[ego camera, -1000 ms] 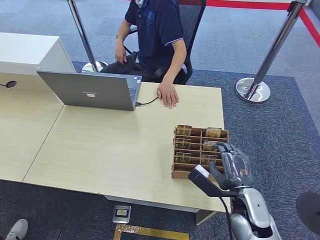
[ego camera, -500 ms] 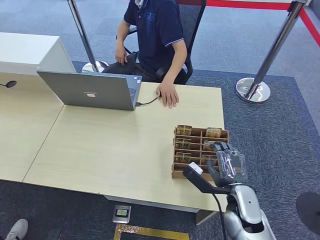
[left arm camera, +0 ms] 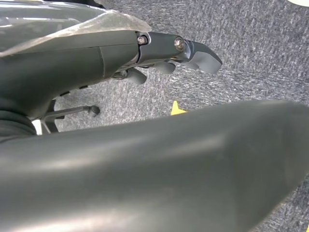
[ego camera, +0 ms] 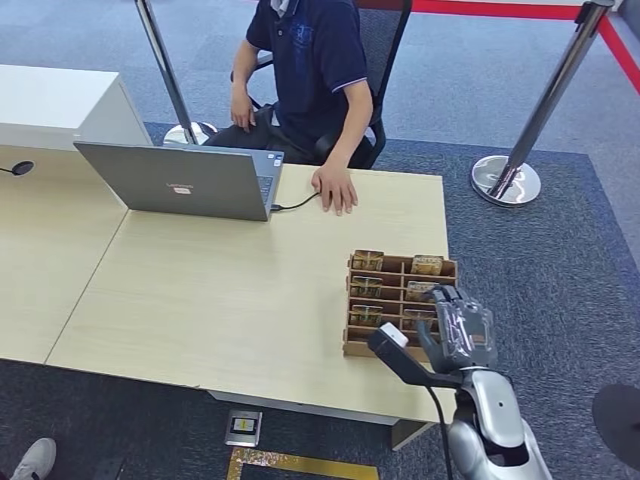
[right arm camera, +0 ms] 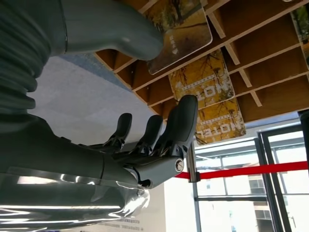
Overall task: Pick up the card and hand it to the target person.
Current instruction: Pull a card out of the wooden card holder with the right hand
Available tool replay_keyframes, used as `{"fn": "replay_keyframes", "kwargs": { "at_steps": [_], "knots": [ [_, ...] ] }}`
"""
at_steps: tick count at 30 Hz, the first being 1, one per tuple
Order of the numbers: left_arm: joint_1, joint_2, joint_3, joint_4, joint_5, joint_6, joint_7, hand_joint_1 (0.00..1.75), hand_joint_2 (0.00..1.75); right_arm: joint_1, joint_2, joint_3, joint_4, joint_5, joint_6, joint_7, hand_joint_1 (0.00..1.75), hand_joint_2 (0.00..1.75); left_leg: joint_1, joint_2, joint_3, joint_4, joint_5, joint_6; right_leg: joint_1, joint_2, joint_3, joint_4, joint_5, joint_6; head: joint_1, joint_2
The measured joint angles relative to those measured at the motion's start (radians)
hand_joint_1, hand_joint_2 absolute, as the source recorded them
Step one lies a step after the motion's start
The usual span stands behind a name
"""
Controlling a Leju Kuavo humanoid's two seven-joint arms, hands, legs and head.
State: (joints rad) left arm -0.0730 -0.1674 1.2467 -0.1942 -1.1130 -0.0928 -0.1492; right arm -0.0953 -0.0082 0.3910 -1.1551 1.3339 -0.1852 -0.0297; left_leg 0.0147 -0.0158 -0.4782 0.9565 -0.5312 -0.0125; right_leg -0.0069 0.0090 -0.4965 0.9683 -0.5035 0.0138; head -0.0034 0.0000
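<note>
A wooden slotted rack (ego camera: 360,348) stands near the table's right front corner, with several yellow-brown cards in it, such as one at the far left slot (ego camera: 367,260) and one at the far right (ego camera: 427,265). My right hand (ego camera: 460,330) hovers over the rack's near right corner, fingers apart, holding nothing. Up close in the right wrist view, its thumb (right arm camera: 120,24) lies beside a card (right arm camera: 182,24) and its fingers (right arm camera: 182,121) reach toward cards marked HOTEL (right arm camera: 202,82). My left hand (left arm camera: 182,48) hangs over grey carpet with nothing in it. The person's hand (ego camera: 336,190) rests flat on the table's far edge.
An open grey laptop (ego camera: 181,180) sits at the far left of the table (ego camera: 226,290), its cable running toward the person. Stanchion posts stand at the back left (ego camera: 162,70) and back right (ego camera: 506,180). Carpet lies beyond the table's right edge.
My right hand has shifted a little to the left, further over the rack's near right corner, then held almost still. The cards and the person's hand stay where they were.
</note>
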Motion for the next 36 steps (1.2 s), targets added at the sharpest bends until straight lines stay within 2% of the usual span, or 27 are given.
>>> {"fn": "replay_keyframes", "kwargs": {
  "at_steps": [20,36],
  "knots": [
    [0.000,0.004,0.000,0.004,-0.002,-0.008,0.006,0.00,0.00,-0.004,0.026,-0.020,0.044,0.003,0.018,-0.003,0.65,1.75,0.000,0.000,0.000,0.000,0.000,0.000,0.000,0.000,0.000,0.000,0.000,0.000,0.000,0.000],
    [-0.001,0.004,0.000,0.007,0.006,0.002,0.008,0.00,0.00,-0.020,0.038,-0.020,0.080,0.002,0.016,-0.004,0.80,1.75,0.000,0.000,0.000,0.000,0.000,0.000,0.000,0.000,0.000,0.000,0.000,0.000,0.000,0.000]
  ]
}}
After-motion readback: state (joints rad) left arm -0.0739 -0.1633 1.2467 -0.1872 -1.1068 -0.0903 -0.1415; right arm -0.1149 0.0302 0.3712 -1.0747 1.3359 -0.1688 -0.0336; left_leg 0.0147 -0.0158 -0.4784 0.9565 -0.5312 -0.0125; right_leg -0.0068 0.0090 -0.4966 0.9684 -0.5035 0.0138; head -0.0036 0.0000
